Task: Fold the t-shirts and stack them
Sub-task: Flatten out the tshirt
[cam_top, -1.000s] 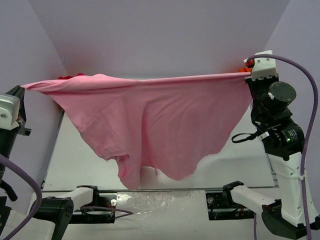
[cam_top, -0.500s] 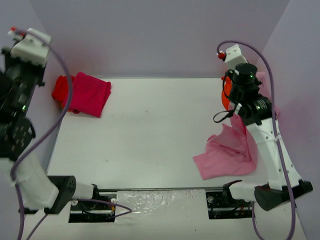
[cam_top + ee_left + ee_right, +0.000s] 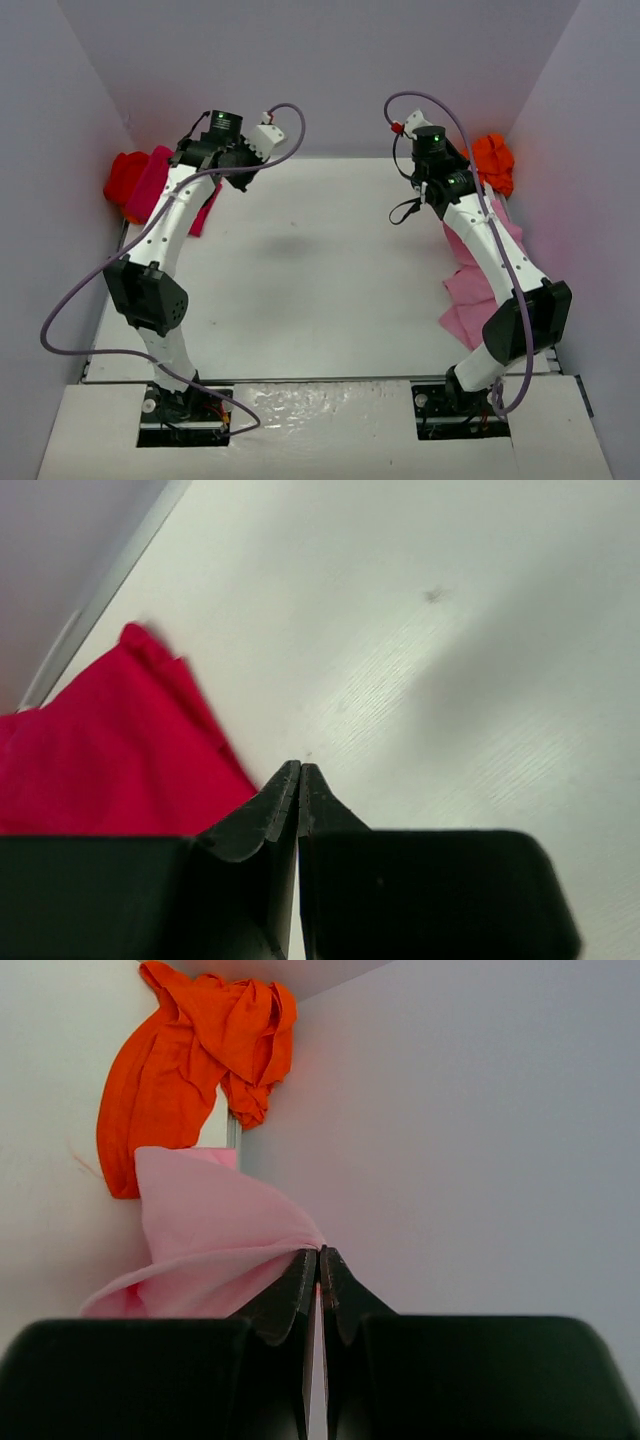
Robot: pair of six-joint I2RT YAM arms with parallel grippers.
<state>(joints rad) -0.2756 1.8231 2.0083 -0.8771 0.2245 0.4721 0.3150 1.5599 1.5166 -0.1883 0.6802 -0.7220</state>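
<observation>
The table [image 3: 320,260] is hemmed in by lavender walls on its far, left and right sides, and all the cloth is pushed out to the table's margins, so the wide white middle of the table lies bare between the two raised arms. At the table's far left corner the red t-shirt [image 3: 122,178] is bunched against the wall, with the magenta t-shirt [image 3: 152,185] lying flat just beside it towards the table's centre. At the table's far right corner sits the crumpled orange t-shirt [image 3: 493,162]. Along the table's right edge, nearer than the orange one, sprawls the light pink t-shirt [image 3: 468,295], rumpled and riding a little way up the wall. The left arm crosses over part of the magenta t-shirt and the right arm runs straight over the pink one, so from above neither cloth shows whole, and both arms' fingertips are lost under their wrists in that view. The wrist cameras settle it partly. The left fingers [image 3: 270,820] are pressed tight together with nothing between them, above bare table, and the magenta t-shirt's corner lies just off to their left, apart from the tips. The right fingers [image 3: 285,1300] are likewise closed to a hairline, pointing at the table's right wall. A raised fold of the light pink t-shirt peaks right at their tips, and I cannot tell whether it is nipped there or merely behind them. The orange t-shirt lies beyond that fold, well apart from the tips.
</observation>
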